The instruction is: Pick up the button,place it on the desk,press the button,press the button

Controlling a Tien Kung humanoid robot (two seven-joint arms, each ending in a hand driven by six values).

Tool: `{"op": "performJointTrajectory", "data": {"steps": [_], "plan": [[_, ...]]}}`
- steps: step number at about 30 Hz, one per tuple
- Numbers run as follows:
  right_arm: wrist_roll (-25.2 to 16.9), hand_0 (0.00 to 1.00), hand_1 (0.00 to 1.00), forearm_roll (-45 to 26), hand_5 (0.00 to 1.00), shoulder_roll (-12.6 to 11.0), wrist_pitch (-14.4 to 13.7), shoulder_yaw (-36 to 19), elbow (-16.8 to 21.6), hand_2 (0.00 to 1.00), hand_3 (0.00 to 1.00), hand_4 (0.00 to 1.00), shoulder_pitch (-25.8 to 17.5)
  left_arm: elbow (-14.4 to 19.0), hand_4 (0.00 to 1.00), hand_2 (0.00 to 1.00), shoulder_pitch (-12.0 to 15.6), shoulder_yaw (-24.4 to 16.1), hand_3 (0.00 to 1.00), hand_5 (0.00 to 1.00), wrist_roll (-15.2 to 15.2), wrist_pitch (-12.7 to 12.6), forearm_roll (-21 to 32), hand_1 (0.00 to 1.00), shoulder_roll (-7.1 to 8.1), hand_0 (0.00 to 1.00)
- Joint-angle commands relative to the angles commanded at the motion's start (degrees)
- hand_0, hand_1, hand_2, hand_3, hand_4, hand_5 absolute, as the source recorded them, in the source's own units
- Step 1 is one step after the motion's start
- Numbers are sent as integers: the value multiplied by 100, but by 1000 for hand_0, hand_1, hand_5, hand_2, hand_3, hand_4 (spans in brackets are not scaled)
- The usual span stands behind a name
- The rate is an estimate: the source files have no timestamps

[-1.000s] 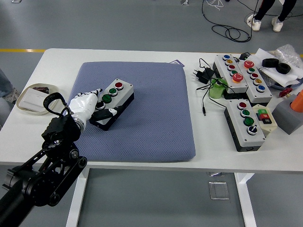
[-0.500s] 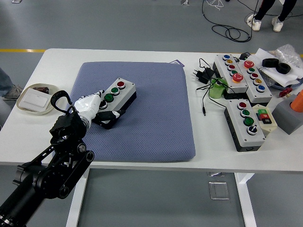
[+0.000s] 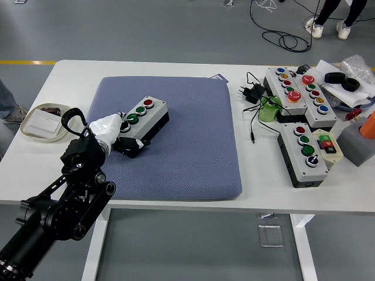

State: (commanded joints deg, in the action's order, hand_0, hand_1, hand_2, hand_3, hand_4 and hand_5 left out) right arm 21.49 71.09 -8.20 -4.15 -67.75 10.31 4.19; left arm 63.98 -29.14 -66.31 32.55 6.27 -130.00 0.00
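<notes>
white table under me | blue-grey mat on it | my left arm reaches in from lower left | button box on the mat's left part (near end tilted up) | my left hand grips its near end, fingers wrapped round it

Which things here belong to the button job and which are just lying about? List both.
In the job:
- button box on the blue pad
- left hand, gripping the box's near end

Lying about:
- four button boxes at right
- green cup
- power adapter
- tray at left
</notes>
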Motion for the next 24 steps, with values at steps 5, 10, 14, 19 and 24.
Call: {"op": "performJointTrajectory", "data": {"steps": [5, 10, 14, 19, 24], "plan": [[1, 659, 633, -2, 212, -3, -5, -1, 0, 712, 587, 365, -11, -57, 526, 404, 4, 46, 437, 210, -29, -173, 0, 348, 0, 282], [6, 659, 633, 13, 212, -3, -5, -9, 0, 712, 587, 365, -26, -148, 526, 404, -5, 117, 437, 210, -212, -553, 0, 348, 0, 282], [6, 659, 632, 2, 211, -3, -6, 2, 0, 711, 586, 365, -35, -242, 340, 211, -17, 129, 288, 2, -291, -713, 0, 180, 0, 224], [2, 659, 632, -21, 210, -8, -5, 19, 0, 711, 586, 365, -50, -354, 158, 119, 7, 154, 238, 2, -209, -762, 0, 71, 0, 194], [4, 659, 632, -21, 209, -12, -7, 19, 0, 711, 586, 365, -49, -387, 115, 70, 20, 165, 207, 2, -217, -823, 0, 17, 3, 159]]}}
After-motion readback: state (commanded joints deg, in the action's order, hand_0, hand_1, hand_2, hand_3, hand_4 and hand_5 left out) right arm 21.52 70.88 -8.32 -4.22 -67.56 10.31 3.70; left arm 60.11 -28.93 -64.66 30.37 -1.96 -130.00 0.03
